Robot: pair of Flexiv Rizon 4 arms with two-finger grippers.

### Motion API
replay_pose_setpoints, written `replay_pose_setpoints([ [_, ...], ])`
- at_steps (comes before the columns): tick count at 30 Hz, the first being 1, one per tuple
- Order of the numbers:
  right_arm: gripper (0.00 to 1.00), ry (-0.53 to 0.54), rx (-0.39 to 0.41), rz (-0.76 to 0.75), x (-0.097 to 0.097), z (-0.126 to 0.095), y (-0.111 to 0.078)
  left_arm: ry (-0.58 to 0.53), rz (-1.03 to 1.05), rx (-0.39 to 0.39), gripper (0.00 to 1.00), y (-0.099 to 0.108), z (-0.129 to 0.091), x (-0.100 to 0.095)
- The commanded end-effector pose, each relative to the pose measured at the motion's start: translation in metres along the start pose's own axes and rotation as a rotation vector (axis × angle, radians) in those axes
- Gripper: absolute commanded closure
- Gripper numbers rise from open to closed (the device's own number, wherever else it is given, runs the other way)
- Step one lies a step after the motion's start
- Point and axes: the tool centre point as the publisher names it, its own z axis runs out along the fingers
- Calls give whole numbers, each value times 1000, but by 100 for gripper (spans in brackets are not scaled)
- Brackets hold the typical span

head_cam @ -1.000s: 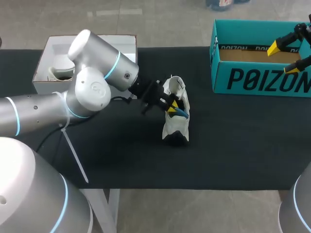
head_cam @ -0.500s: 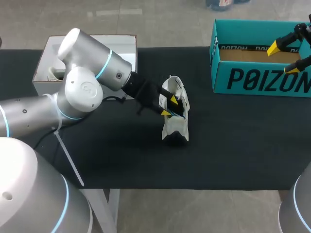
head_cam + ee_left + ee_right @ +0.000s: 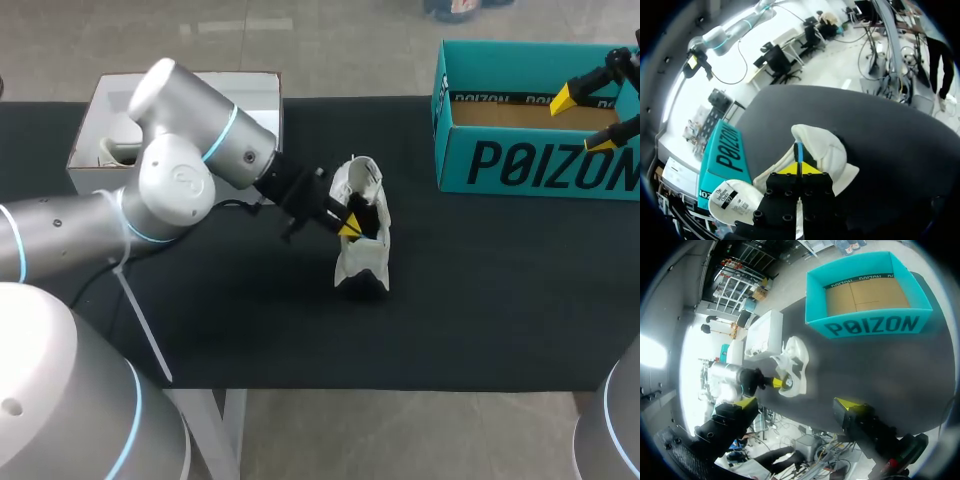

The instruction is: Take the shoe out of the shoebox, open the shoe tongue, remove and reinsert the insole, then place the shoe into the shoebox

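Observation:
A white shoe (image 3: pixel 362 250) sits upright on its sole on the black table (image 3: pixel 480 300), mid-table, its opening facing up. My left gripper (image 3: pixel 350 226) is at that opening, shut, with a thin blue insole edge (image 3: pixel 799 151) pinched between its yellow tips. In the left wrist view the shoe (image 3: pixel 827 150) lies just ahead of the fingers. The teal shoebox (image 3: pixel 540 165) stands open and empty at the back right. My right gripper (image 3: pixel 585 120) hangs open over the box's right end, holding nothing; in its own view the right gripper (image 3: pixel 796 404) shows its fingers wide apart.
A white box (image 3: pixel 100 110) with another pale shoe inside sits at the back left, behind my left arm. The teal shoebox (image 3: pixel 722 155) shows beyond the shoe in the left wrist view. Bare black tabletop lies between shoe and teal box.
The left gripper's fingers spread inside the shoe opening half a second ago and have closed again. The left arm shifted slightly. The right arm has not moved.

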Motion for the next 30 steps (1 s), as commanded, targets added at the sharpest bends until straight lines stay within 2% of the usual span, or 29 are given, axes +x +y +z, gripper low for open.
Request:
replay_pose_setpoints([
  [1,0,-2,-1,2,0,0,-1,14,0,9,100,2,7,-2],
  [7,0,-2,-1,2,0,0,-1,47,3,20,98,-6,-5,-2],
  [9,0,-2,-1,2,0,0,-1,49,-8,32,69,-9,-17,-6],
  [11,0,-2,-1,2,0,0,-1,49,-12,36,65,-10,-24,-9],
  [14,0,-2,-1,2,0,0,-1,86,-7,15,51,-9,-35,-18],
  [16,0,-2,-1,2,0,0,-1,136,11,-18,49,-7,-38,-23],
  [18,0,-2,-1,2,0,0,-1,205,70,-83,56,-1,-37,-29],
  [21,0,-2,-1,2,0,0,-1,257,124,-135,100,6,-30,-37],
  [28,0,-2,-1,2,0,0,-1,563,296,-150,100,1,-17,-34],
  [30,0,-2,-1,2,0,0,-1,614,321,-164,100,0,-14,-31],
])
